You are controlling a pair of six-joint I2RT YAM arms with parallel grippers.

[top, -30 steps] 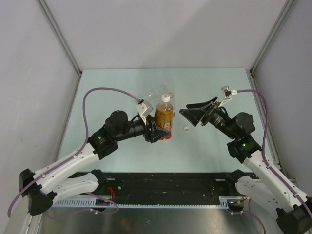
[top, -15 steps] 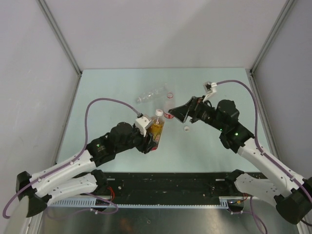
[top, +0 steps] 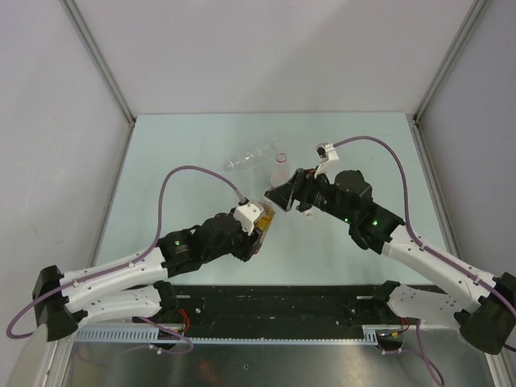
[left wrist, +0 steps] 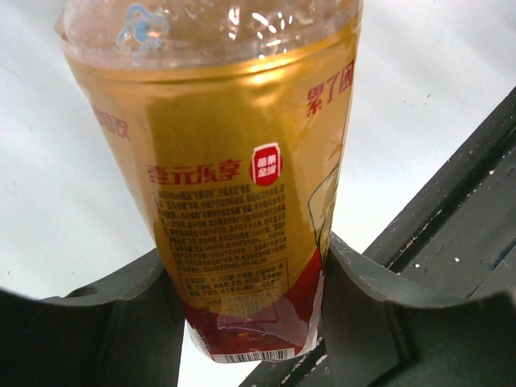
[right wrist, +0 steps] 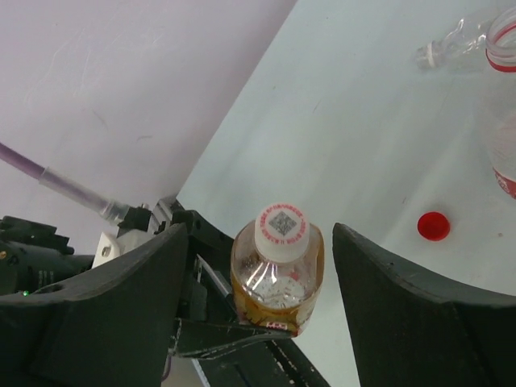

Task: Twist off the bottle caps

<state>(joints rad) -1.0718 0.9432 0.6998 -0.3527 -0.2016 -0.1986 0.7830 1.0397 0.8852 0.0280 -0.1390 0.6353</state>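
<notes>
My left gripper (top: 260,231) (left wrist: 246,266) is shut on the lower part of the amber bottle (top: 263,219) (left wrist: 242,177), holding it tilted above the table. Its white cap (right wrist: 282,228) with red print is on the neck. My right gripper (top: 276,197) (right wrist: 260,238) is open, one finger on each side of that cap with a gap on both sides. A loose red cap (right wrist: 434,226) lies on the table. Farther back are the clear crinkled bottle (top: 248,156) (right wrist: 451,44) and the red-banded clear bottle (top: 280,159) (right wrist: 505,36).
Grey walls close in the pale green table (top: 177,161) on three sides. A black rail (top: 274,306) runs along the near edge between the arm bases. The left arm's purple cable (top: 193,171) loops above the table.
My left arm has pulled the amber bottle nearer and tilted it. My right gripper has swung left until it straddles the cap, and its jaws have narrowed a little.
</notes>
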